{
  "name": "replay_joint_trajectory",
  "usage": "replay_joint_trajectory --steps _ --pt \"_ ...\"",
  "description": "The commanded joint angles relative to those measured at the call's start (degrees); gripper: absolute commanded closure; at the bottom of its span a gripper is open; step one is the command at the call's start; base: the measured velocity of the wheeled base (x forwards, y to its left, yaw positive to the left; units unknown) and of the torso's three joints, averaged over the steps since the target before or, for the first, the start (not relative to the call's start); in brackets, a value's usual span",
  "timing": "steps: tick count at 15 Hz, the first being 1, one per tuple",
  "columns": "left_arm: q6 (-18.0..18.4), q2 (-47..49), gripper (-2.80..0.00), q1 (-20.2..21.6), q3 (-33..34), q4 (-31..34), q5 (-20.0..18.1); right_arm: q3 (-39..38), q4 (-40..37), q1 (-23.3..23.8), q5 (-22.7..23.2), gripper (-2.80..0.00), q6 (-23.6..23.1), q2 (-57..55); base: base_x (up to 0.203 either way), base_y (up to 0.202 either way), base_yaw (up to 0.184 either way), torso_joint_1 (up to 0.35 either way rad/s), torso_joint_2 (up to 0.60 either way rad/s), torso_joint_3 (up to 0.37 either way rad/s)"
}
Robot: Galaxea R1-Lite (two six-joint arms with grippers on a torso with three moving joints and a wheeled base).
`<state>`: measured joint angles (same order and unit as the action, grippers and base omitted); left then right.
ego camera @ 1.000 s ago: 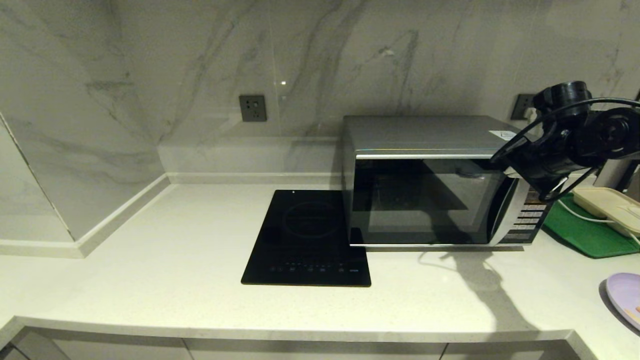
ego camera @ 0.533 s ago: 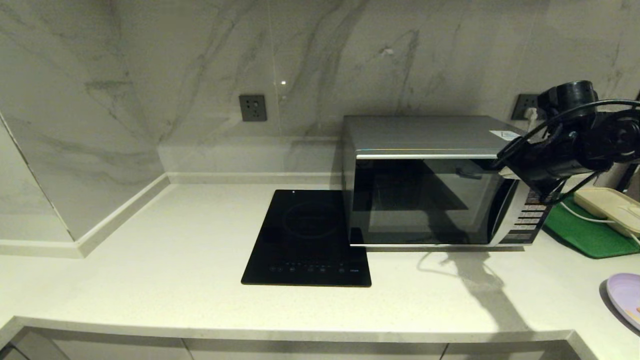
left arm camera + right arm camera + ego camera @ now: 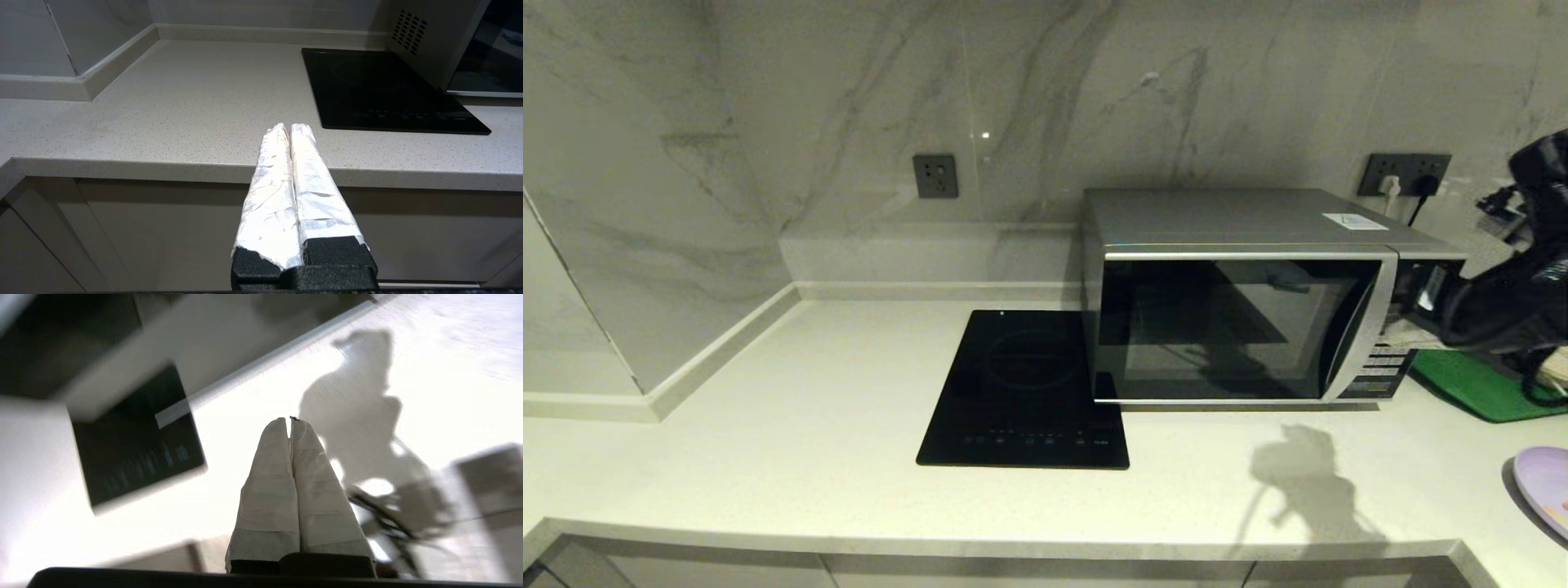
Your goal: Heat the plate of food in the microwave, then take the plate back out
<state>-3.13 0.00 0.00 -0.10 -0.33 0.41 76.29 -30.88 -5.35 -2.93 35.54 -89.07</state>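
The silver microwave [image 3: 1241,327] stands at the back of the counter with its dark glass door closed. My right arm [image 3: 1503,302] hangs just to the right of its keypad panel [image 3: 1388,363], partly covering it. The right gripper [image 3: 288,419] is shut with nothing in it and hovers over the pale counter. Only the lilac rim of the plate of food [image 3: 1543,482] shows, at the counter's far right front edge. My left gripper [image 3: 289,126] is shut and empty, parked low in front of the counter edge.
A flat black induction cooktop [image 3: 1025,388] lies left of the microwave, touching its front corner. A green mat [image 3: 1474,384] lies right of the microwave under my right arm. Wall sockets [image 3: 1409,173] sit behind it. A wall corner juts in at the left.
My right arm has swung right and down, from in front of the microwave's upper right corner to beside its keypad. Its shadow on the counter shifted. The door stays closed.
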Motion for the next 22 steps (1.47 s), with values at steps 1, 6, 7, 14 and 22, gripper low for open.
replay_joint_trajectory --steps 1,6,7,14,22 --pt "-0.03 0.00 0.00 0.00 0.01 -0.02 0.02 -1.23 -8.20 -0.59 0.37 0.00 -5.68 14.71 0.000 0.000 0.000 0.000 0.00 0.000" --pt "-0.03 0.00 0.00 0.00 0.01 -0.02 0.02 12.34 -37.35 -0.93 0.17 0.00 -10.35 35.79 0.000 0.000 0.000 0.000 0.00 0.000" --pt "-0.03 0.00 0.00 0.00 0.01 -0.02 0.02 15.08 -43.23 -0.82 -0.30 0.00 -10.65 39.49 0.000 0.000 0.000 0.000 0.00 0.000" --pt "-0.03 0.00 0.00 0.00 0.01 -0.02 0.11 14.29 -56.42 7.73 -0.53 0.00 -16.41 62.87 0.000 0.000 0.000 0.000 0.00 0.000" --pt "-0.03 0.00 0.00 0.00 0.01 -0.02 0.02 -0.34 -46.13 5.54 2.53 0.00 -22.52 80.78 0.000 0.000 0.000 0.000 0.00 0.000"
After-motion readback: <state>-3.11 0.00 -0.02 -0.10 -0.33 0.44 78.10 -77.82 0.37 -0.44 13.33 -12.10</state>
